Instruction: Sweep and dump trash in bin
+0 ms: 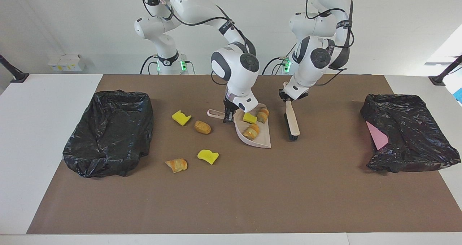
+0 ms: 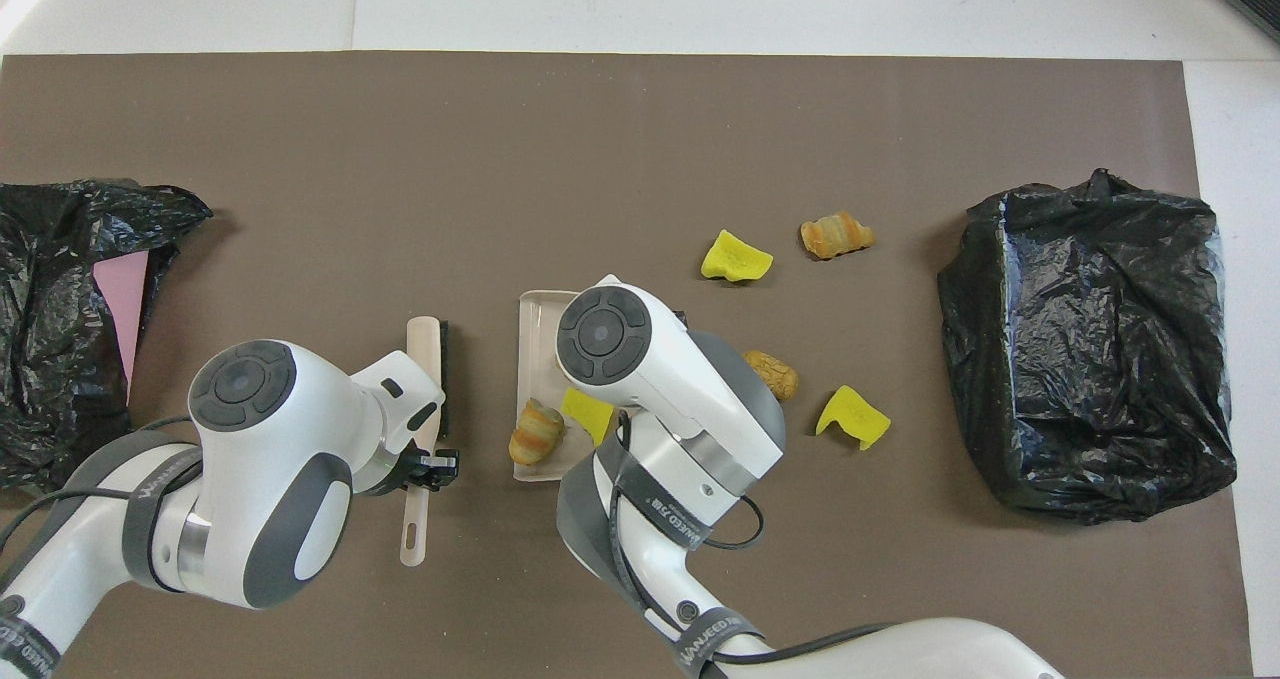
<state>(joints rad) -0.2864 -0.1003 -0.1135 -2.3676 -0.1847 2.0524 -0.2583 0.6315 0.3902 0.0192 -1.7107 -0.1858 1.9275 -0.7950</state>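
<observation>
Resting in the beige dustpan (image 1: 258,138), yellow-and-golden trash (image 1: 251,125); right pincer (image 1: 228,116) clenched on its handle.

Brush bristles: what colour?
Black, under a beige handle. The brush shows best in the facing view, beside the dustpan.

My right gripper (image 1: 227,116) was low above the tabletop with wrist bent steeply down (fingers closed), my left gripper (image 1: 287,97) likewise low, clamped, forearm angled inward.
</observation>
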